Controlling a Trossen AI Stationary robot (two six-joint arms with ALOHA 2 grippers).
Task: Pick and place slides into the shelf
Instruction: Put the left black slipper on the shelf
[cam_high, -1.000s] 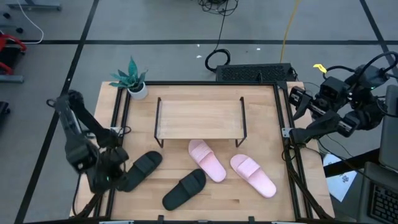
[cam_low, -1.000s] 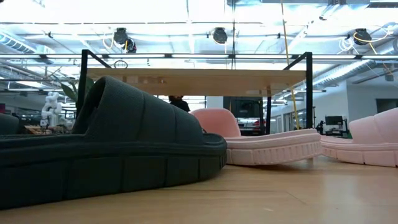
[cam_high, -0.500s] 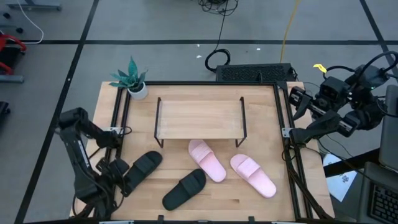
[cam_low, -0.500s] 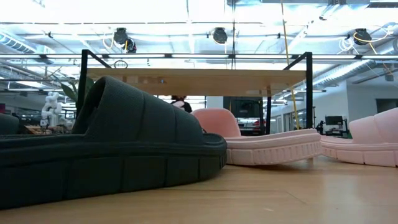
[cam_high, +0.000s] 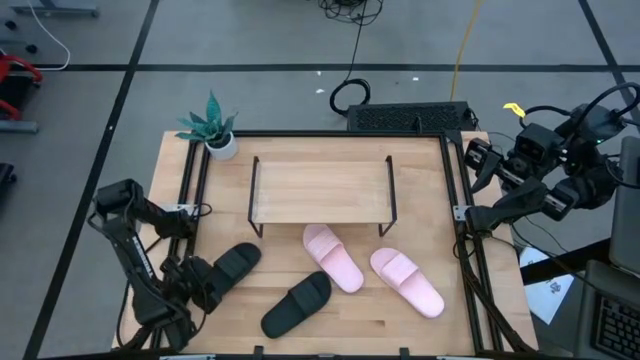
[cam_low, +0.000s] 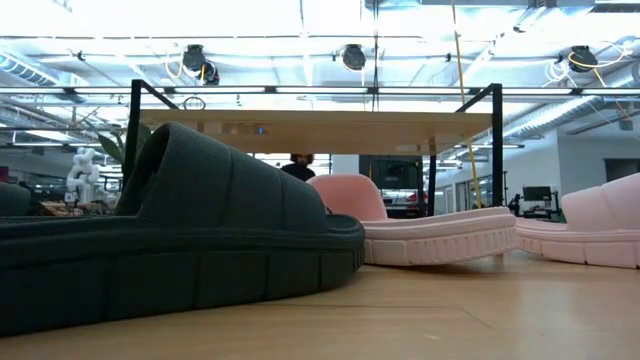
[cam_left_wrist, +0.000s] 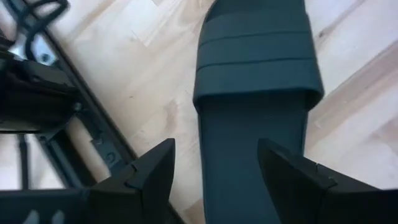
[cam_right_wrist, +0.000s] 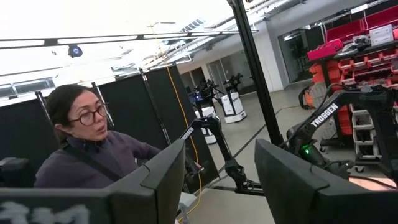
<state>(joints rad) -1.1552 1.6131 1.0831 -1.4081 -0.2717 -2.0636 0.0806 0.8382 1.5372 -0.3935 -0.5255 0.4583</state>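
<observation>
Over the last sec the left arm is seen swung down and toward the near-left black slide (cam_high: 228, 270); the left gripper (cam_high: 197, 283) is now parked at that slide's heel end, where a sec ago it sat higher over about the same spot. Taken to mean: approach nearly done, grasp not yet made. In the left wrist view the jaws are spread, one finger (cam_left_wrist: 146, 180) left of the slide, the other over it, nothing pinched. All four slides are on the desk in front of the shelf (cam_high: 321, 189), unmoved: second black slide (cam_high: 297, 303) near centre-front, pink slides (cam_high: 333, 257) and (cam_high: 407, 281) to the right. Shelf top is bare. Right gripper (cam_high: 483, 164) is held off the desk's right edge, unchanged, jaws spread on nothing, pointed at the room. Next prob. needed: a small advance, then closure.
</observation>
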